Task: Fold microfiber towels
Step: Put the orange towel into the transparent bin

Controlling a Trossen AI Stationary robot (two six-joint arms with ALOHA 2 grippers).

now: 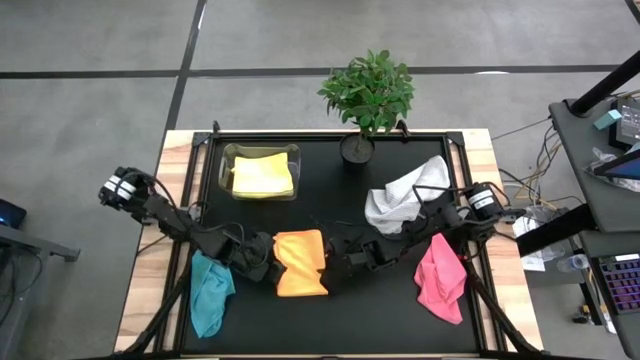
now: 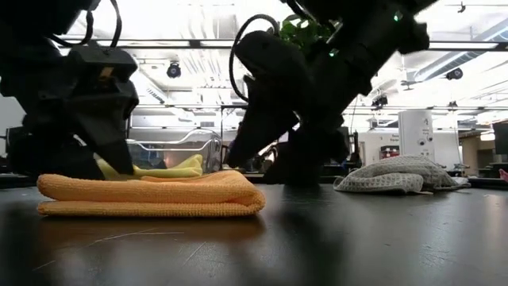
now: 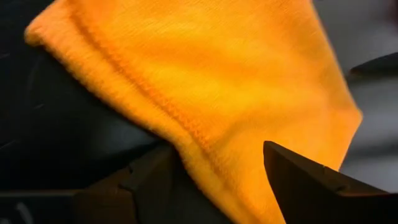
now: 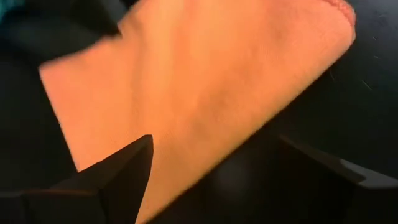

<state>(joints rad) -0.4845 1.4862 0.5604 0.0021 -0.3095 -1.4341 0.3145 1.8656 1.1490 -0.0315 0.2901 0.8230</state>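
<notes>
At the lower centre of the overhead picture, a folded orange microfiber towel (image 1: 301, 263) lies as a thick rectangle on the black table mat (image 1: 340, 320), with the left gripper (image 1: 258, 258) at its left edge and the right gripper (image 1: 345, 262) at its right edge. A crumpled teal microfiber towel (image 1: 210, 292) sits lower left, a crumpled pink microfiber towel (image 1: 441, 278) lower right, a heaped white-grey microfiber towel (image 1: 404, 196) right of centre, and a flat yellow microfiber towel (image 1: 262, 176) rests inside a clear plastic box (image 1: 227, 153) at upper left centre, beside a small potted green plant (image 1: 367, 95). In the table-level picture, the orange towel fills the lower left as a soft, plump two-layer fold with a rounded right edge; the white-grey towel looks nubbly at mid right. In the left wrist picture, the towel's fuzzy knit and stitched hem cross the frame, and the two dark fingers stand spread at the bottom, holding nothing. In the right wrist picture, the smooth orange surface fills the centre, and that arm's fingers are likewise wide apart and empty. The fold appears set down; to finish it well, both grippers should lift straight up and away so the fingers do not snag the pile or drag the top layer askew.
</notes>
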